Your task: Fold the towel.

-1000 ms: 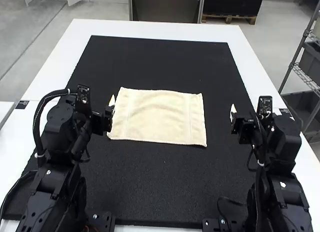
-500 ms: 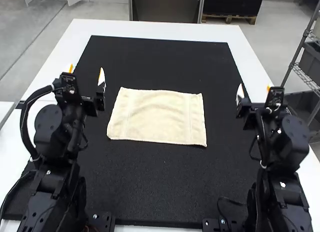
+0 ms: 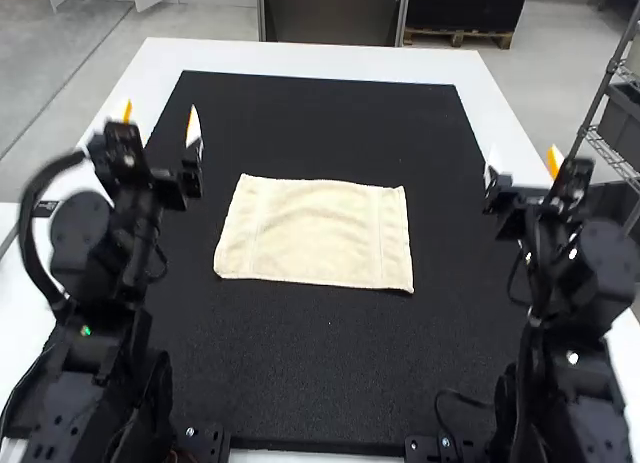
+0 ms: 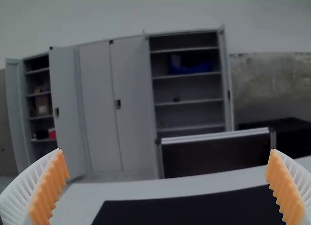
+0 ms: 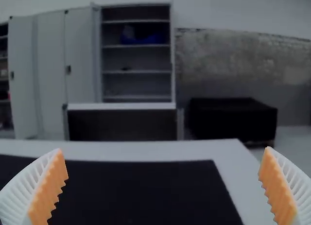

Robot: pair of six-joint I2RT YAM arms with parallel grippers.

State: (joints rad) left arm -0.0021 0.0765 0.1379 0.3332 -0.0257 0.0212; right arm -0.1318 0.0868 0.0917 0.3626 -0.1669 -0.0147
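Left arm (image 3: pixel 95 333) and right arm (image 3: pixel 570 323) are standing nearest in the high view, both looking blurred, their lower parts running off the frame's near edge. Left gripper (image 3: pixel 160 115) is standing open and holding nothing, fingers pointing up; right gripper (image 3: pixel 521 161), same, with its inner fingertip blending into the white table (image 3: pixel 300 58). In the wrist views both pairs of white ribbed fingers with orange pads (image 4: pixel 51 186) are spreading wide, bases getting cut off. Cream towel (image 3: pixel 315 233) is lying spread on the black mat (image 3: pixel 320 123), between the arms, touching neither gripper; its underside is hiding, so layer count: can't tell. Farther off, a shelf cabinet (image 4: pixel 187 89) is standing dim, holding a blue item (image 4: pixel 192 68), too unclear to identify.
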